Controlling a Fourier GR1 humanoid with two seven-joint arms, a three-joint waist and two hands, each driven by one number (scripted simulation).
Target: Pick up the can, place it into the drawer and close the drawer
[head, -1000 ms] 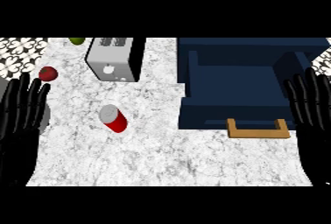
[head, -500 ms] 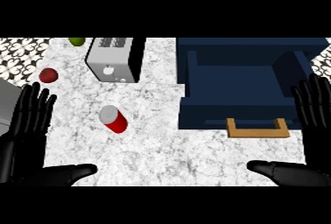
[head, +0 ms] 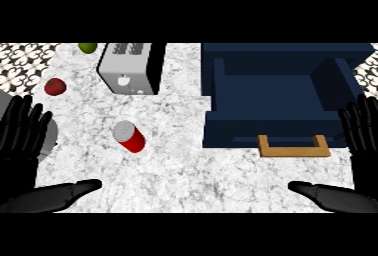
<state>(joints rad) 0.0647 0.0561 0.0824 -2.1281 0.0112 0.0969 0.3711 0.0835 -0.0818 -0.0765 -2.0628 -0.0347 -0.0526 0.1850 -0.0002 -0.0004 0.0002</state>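
Fingers, left hand [head: 22, 135]: straight and slightly spread, pointing to 12 o'clock, thumb stretched out low toward 3 o'clock; they hold nothing.
Fingers, right hand [head: 362, 132]: straight, side by side with small gaps, pointing to 12 o'clock, thumb stretched toward 9 o'clock along the lower edge; they hold nothing.
Hand places: left hand at 9 o'clock of the view, right hand at 3 o'clock, both at the edges and well apart from each other.
Can [head: 130, 136]: red with a silver top, standing slightly tilted on the marble counter [head: 192, 170], left of centre, toward 3 o'clock from the left hand and not touched by it.
Drawer [head: 277, 95]: dark blue, pulled open, at 2 o'clock of the view; its wooden handle [head: 293, 148] lies at its near edge, toward 9 o'clock from the right hand.
Can to drawer: the can sits at 9 o'clock of the drawer, apart from it, outside.
Toaster [head: 131, 67]: silver, at 12 o'clock from the can.
Red fruit [head: 55, 86]: at 10 o'clock from the can.
Green fruit [head: 88, 47]: at 11 o'clock, by the toaster's far left corner.
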